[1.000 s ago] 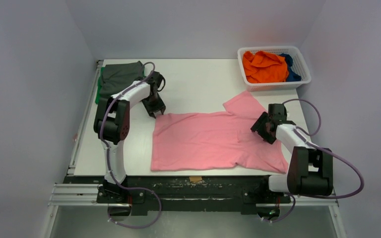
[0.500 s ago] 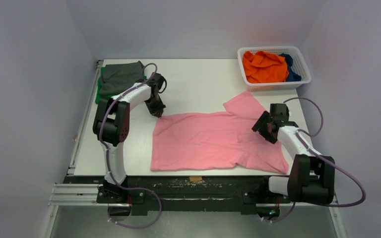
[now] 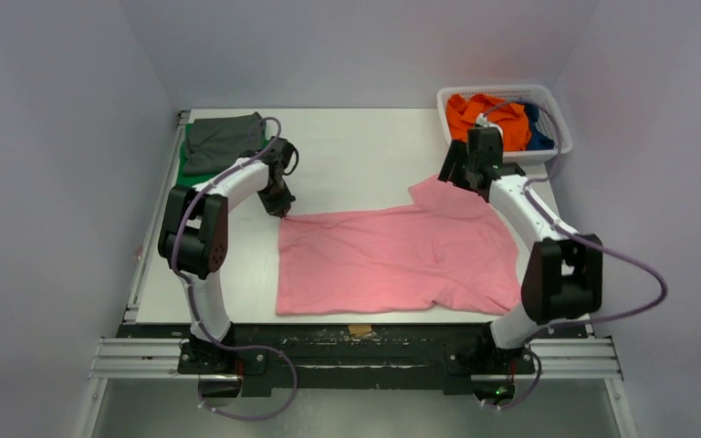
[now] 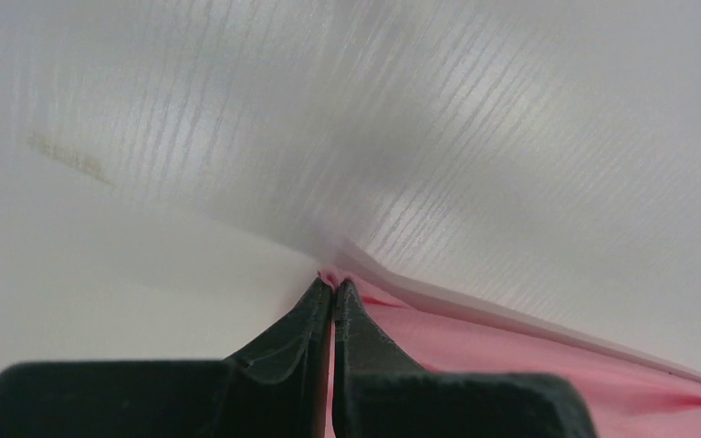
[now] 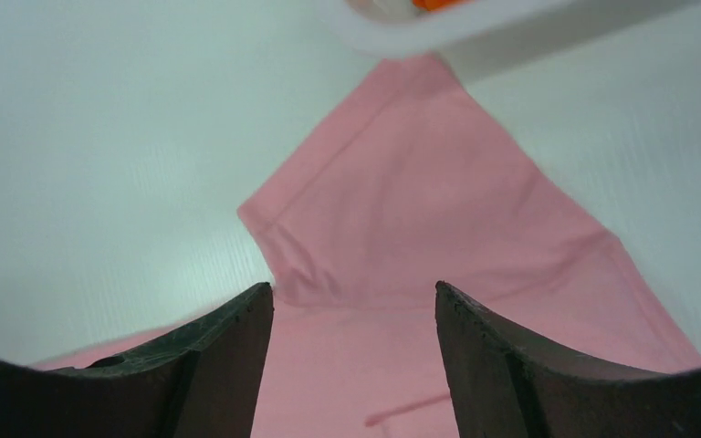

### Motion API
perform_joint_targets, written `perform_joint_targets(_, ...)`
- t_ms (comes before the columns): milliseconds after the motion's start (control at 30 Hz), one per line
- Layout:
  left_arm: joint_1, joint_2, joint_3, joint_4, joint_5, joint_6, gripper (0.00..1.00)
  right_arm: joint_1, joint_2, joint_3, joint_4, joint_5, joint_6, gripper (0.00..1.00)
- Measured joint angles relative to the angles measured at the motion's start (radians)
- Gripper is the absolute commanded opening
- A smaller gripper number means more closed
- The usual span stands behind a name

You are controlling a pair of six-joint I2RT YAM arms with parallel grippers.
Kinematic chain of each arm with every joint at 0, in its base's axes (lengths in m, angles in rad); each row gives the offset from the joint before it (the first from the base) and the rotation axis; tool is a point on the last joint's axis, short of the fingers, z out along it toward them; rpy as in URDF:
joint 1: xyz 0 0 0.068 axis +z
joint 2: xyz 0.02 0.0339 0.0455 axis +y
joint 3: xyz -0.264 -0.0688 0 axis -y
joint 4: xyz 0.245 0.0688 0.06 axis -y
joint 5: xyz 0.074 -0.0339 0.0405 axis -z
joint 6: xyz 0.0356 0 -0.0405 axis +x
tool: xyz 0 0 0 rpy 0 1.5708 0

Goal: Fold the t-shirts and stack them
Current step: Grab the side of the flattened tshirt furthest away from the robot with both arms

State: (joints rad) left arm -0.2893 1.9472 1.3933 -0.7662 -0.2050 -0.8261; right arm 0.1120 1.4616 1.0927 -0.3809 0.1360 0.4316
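Table (image 3: 365,146) white. Pink t-shirt (image 3: 392,260) spread flat toward near edge, hem facing left edge, one sleeve pointing at far right corner. White mesh basket (image 3: 561,126) in far right corner, holding orange t-shirt (image 3: 511,119) and dark blue t-shirt (image 3: 537,130). Grey t-shirt (image 3: 224,141) lies on green t-shirt (image 3: 183,169), far left corner. Left gripper (image 4: 331,292) pinched tight on pink t-shirt's far-left corner. Right gripper (image 5: 354,301) spread wide above far sleeve, holding nothing.

Bare table (image 3: 365,151) behind pink t-shirt (image 3: 392,260); basket (image 3: 534,157) seemingly just beside right gripper (image 5: 354,301)
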Motion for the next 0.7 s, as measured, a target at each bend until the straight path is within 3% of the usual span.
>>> perform_joint_targets(367, 0.025, 0.023, 0.068, 0.036, 0.037, 0.035, 0.0, 0.045, 0.666, 0.589, -0.089, 0.161, -0.051, 0.61)
perform_joint_targets(700, 0.026, 0.025, 0.087, 0.018, 0.032, 0.034, 0.0, 0.053, 0.78, 0.711, -0.199, 0.294, -0.024, 0.59)
